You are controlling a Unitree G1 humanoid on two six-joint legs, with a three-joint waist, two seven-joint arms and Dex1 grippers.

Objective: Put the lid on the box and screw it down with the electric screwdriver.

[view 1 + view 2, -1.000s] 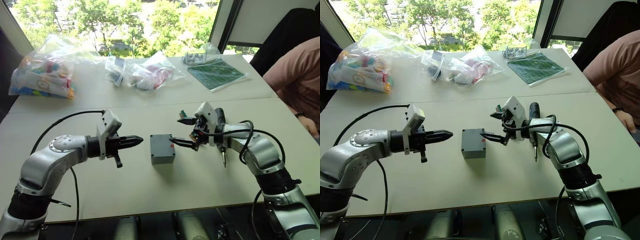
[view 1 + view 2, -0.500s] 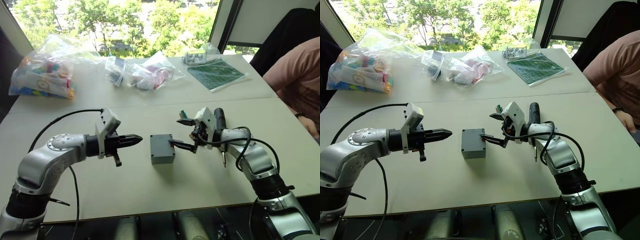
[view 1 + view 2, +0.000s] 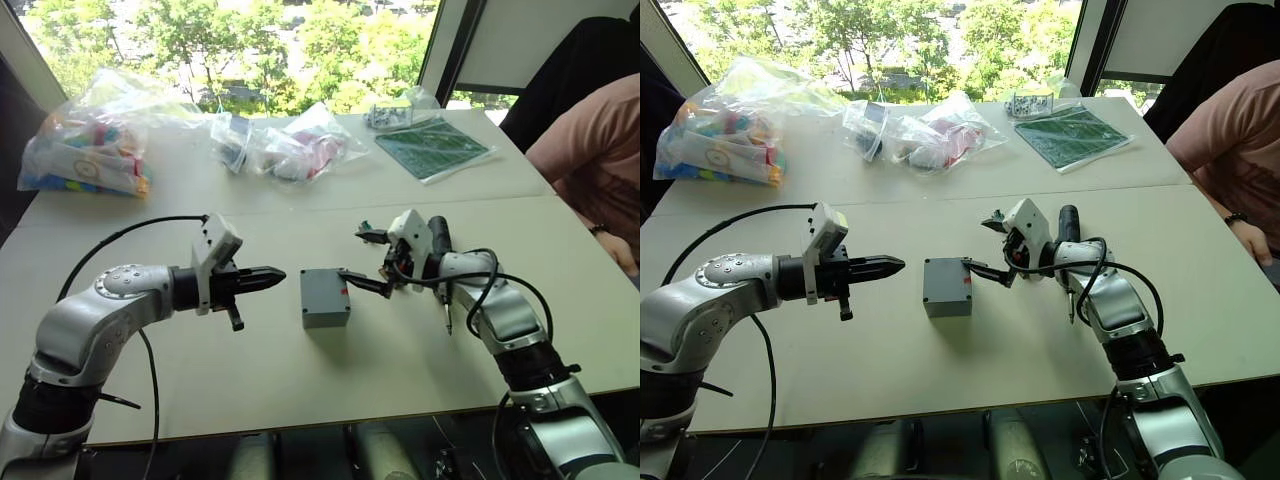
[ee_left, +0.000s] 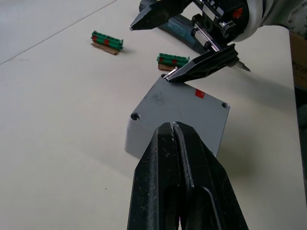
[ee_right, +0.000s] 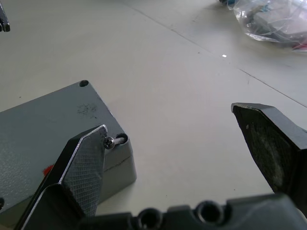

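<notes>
Matt grey plastic on the box [image 3: 325, 297], faintly scuffed on top, with a small red mark. Bright metal screw [image 5: 110, 142] at one corner hole. Black plastic fingers [image 5: 79, 167] on the right end effector [image 3: 366, 261], cross-hatched on the gripping face. Smooth, matt off-white desk [image 3: 300, 380]. Glossy clear plastic bags [image 3: 95, 135] at the far side.

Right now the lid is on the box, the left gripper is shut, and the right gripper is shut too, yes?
Not quite: the right gripper is open, as the right wrist view shows. The lid is on the box, and the left gripper is shut.
</notes>
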